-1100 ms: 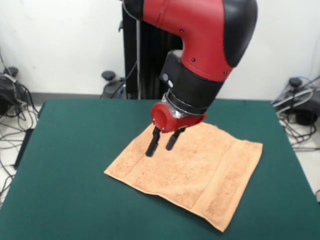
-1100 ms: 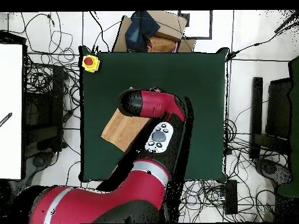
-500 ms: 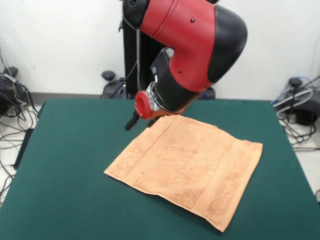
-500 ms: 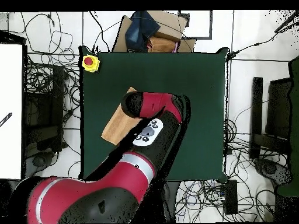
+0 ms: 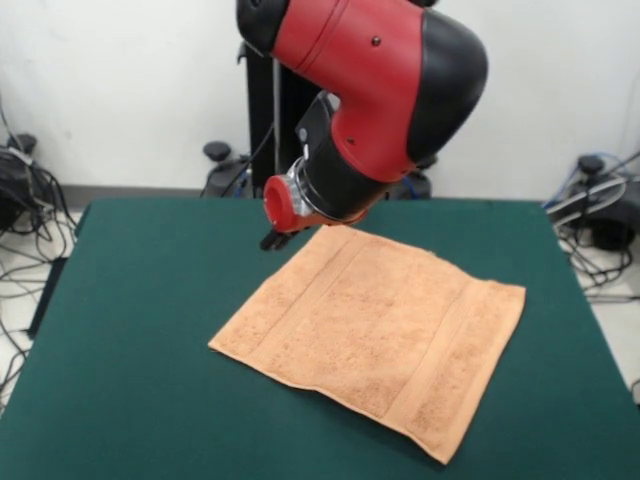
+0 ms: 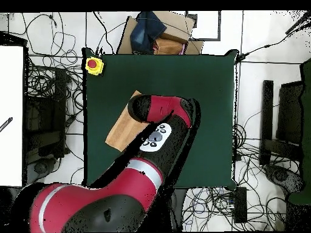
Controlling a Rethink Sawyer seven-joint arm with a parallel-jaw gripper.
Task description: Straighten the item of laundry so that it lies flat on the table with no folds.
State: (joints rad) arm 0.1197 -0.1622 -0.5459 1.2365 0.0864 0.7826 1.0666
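The item of laundry (image 5: pixel 375 335), a peach-orange terry towel, lies spread out on the dark green table (image 5: pixel 150 300), turned at an angle to the table's edges, with woven bands near two ends. No fold shows in the front view. My gripper (image 5: pixel 272 240) hangs just above the towel's far left corner, tilted and mostly hidden behind the red wrist. From above, the arm covers most of the towel (image 6: pixel 121 127) and hides the gripper.
A yellow box with a red button (image 6: pixel 94 65) sits on one table corner. A cardboard box with dark cloth (image 6: pixel 155 33) lies beyond the table edge. Cables cover the floor around the table (image 6: pixel 206 79).
The gripper moved across the towel's far part and swung left toward its far corner, tilting away. The towel stayed where it was.
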